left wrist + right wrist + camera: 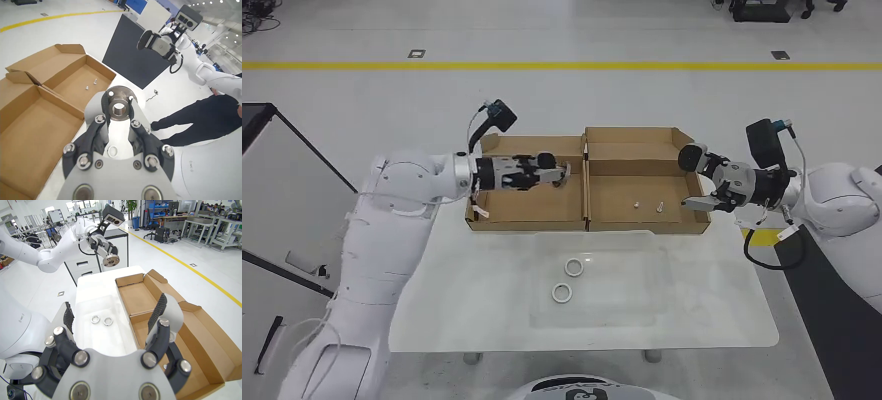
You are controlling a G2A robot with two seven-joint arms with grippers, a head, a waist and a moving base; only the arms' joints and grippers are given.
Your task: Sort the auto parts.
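Two open cardboard boxes sit side by side, touching, along the far edge of the tabletop (pixel 722 300), with their lids folded back. The left box (pixel 527 206) has nothing lying on its floor. The right box (pixel 627 190) holds two small bolts (pixel 636 204), lying close together near its front wall.

The left gripper (pixel 118 108) hangs over the left box, nearer the side where that box meets its neighbour. Its fingers are closed on the hub of a round metal flange (pixel 121 93). This is a flat disc with small holes around its rim and a bore through the middle. The flange is held clear of the box, and its face points across towards the other arm.

The right gripper (pixel 115 303) is above the outer end of the right box, at the right edge of the tabletop. Its fingers are spread wide and there is nothing between them.

A shallow clear tray (pixel 627 305) lies in the middle of the tabletop, nearer the front edge than the boxes are. Two metal rings (pixel 573 267) lie flat in the left part of the tray. They are close together but not touching, and one is a little nearer the front edge than the other.
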